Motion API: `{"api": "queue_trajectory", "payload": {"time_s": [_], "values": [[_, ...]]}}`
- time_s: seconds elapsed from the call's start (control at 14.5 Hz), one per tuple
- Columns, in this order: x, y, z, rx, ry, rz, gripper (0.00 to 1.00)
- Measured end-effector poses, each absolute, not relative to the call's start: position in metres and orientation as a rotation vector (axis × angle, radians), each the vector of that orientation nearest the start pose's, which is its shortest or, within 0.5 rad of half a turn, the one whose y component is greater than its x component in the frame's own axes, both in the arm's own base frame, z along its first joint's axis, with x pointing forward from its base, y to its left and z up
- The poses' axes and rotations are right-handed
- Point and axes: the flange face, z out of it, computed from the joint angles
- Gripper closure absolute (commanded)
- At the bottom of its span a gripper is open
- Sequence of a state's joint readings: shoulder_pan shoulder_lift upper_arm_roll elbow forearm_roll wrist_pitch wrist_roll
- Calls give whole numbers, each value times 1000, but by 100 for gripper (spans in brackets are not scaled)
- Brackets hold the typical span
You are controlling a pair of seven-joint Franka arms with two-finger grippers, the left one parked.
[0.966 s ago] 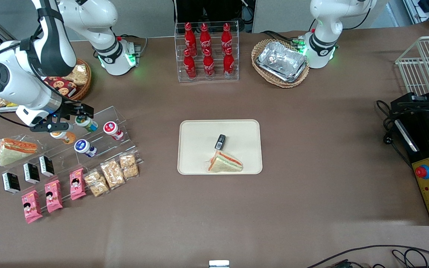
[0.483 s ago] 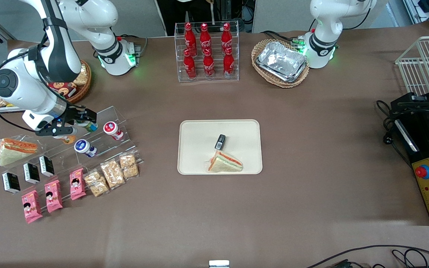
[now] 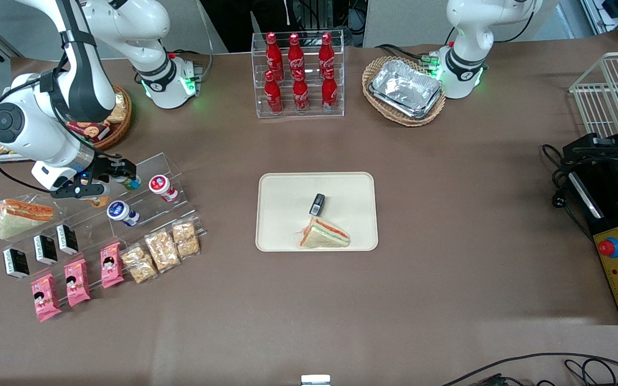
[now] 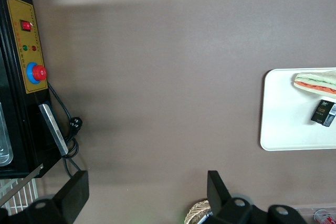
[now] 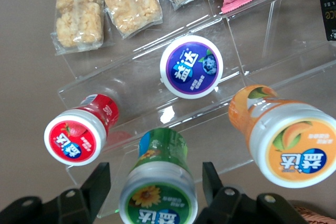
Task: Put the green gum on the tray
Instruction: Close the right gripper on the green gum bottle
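The green gum (image 5: 158, 182) lies on the top step of a clear acrylic display stand (image 5: 173, 111), its green-rimmed lid toward my wrist camera. My gripper (image 5: 156, 182) is open, with one finger (image 5: 97, 182) on each side of the bottle and a gap on both sides. In the front view the gripper (image 3: 111, 176) hangs over the stand (image 3: 172, 166) and covers most of the green gum (image 3: 131, 184). The cream tray (image 3: 287, 185) lies at the table's middle, toward the parked arm's end from the stand. It holds a sandwich (image 3: 324, 235) and a small dark packet (image 3: 317, 203).
On the stand beside the green gum lie an orange-lidded bottle (image 5: 286, 137), a red-lidded bottle (image 5: 79, 135) and a dark-blue-lidded bottle (image 5: 191, 66). Snack packets (image 3: 163, 249), pink packets (image 3: 75, 281) and a sandwich (image 3: 19, 214) lie lower. A cola rack (image 3: 298, 75) and a foil-tray basket (image 3: 404, 90) stand farther back.
My gripper has moved down and toward the green gum, and now straddles the bottle. The bottle and the other items have not moved.
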State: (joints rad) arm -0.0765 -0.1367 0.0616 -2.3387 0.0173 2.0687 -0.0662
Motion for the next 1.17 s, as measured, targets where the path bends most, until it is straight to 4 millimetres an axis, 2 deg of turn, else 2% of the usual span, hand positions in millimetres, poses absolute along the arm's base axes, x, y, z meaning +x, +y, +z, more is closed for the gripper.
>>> {"api": "queue_trajectory", "payload": {"time_s": [0.34, 0.48, 0.83, 0.97, 1.17], "values": [[466, -6, 373, -3120, -65, 232, 19], [463, -6, 369, -3118, -65, 250, 39], [461, -6, 367, -3116, -84, 259, 61], [465, -6, 378, -3113, -128, 249, 61], [478, -6, 415, -3108, -153, 265, 61]]}}
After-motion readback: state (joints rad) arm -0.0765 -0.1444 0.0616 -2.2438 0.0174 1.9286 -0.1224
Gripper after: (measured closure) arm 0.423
